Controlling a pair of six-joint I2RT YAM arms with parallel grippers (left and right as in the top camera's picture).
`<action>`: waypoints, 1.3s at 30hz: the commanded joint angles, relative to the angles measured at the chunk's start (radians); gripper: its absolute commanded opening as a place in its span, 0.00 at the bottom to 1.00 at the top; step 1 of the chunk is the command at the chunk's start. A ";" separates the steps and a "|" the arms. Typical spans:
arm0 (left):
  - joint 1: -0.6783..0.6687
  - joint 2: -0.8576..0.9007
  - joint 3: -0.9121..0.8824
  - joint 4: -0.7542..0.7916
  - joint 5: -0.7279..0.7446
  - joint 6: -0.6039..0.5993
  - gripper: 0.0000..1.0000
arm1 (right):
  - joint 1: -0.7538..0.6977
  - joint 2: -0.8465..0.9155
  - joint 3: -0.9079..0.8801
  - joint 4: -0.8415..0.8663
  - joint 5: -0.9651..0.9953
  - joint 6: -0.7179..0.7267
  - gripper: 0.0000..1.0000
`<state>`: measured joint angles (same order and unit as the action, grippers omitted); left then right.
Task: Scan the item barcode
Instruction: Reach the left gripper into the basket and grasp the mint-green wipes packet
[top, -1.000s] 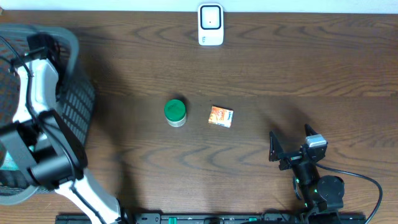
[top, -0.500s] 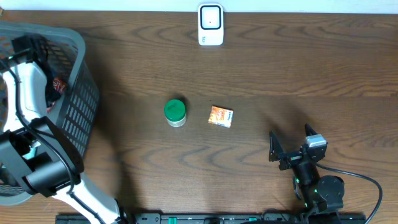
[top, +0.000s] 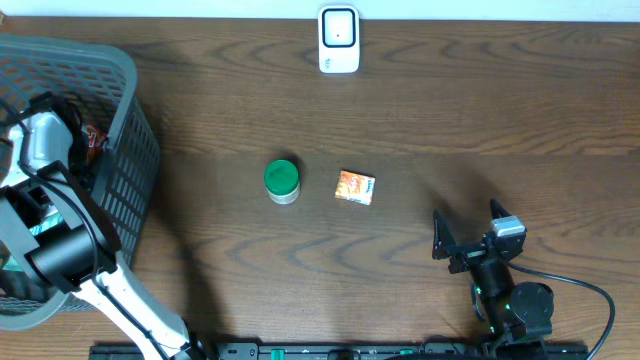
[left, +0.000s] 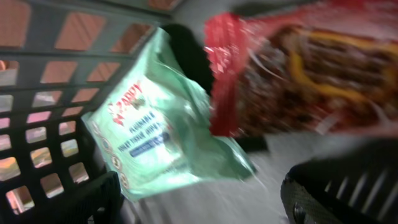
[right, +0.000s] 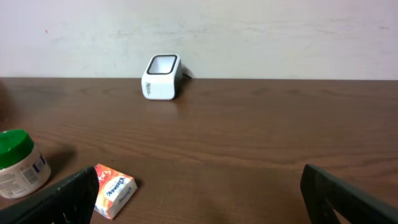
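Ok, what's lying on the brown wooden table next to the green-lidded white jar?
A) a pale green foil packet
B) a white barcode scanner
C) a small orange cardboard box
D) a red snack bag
C: in the overhead view the small orange cardboard box lies beside the green-lidded white jar on the brown wooden table, with a gap between them.

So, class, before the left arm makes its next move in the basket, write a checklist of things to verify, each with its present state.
1. Jaws of left gripper open, inside basket: ok.
2. Item gripped: not ok; green packet, red packet both loose.
3. Barcode on green packet visible: cannot tell.
4. Upright scanner unobstructed: ok.
5. Spare right gripper open, apart from jar and box: ok.
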<state>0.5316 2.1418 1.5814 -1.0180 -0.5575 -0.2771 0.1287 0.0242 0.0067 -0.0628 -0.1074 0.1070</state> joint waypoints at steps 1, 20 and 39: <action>0.055 0.109 -0.027 -0.003 0.049 -0.039 0.85 | 0.004 -0.004 -0.001 -0.002 0.001 0.012 0.99; 0.226 0.114 -0.083 -0.059 0.051 -0.123 0.07 | 0.004 -0.004 -0.001 -0.003 0.001 0.012 0.99; 0.102 -0.308 0.356 -0.195 0.314 -0.126 0.07 | 0.004 -0.004 -0.001 -0.003 0.001 0.012 0.99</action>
<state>0.6426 1.9499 1.9179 -1.2301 -0.3042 -0.3931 0.1287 0.0242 0.0067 -0.0628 -0.1074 0.1070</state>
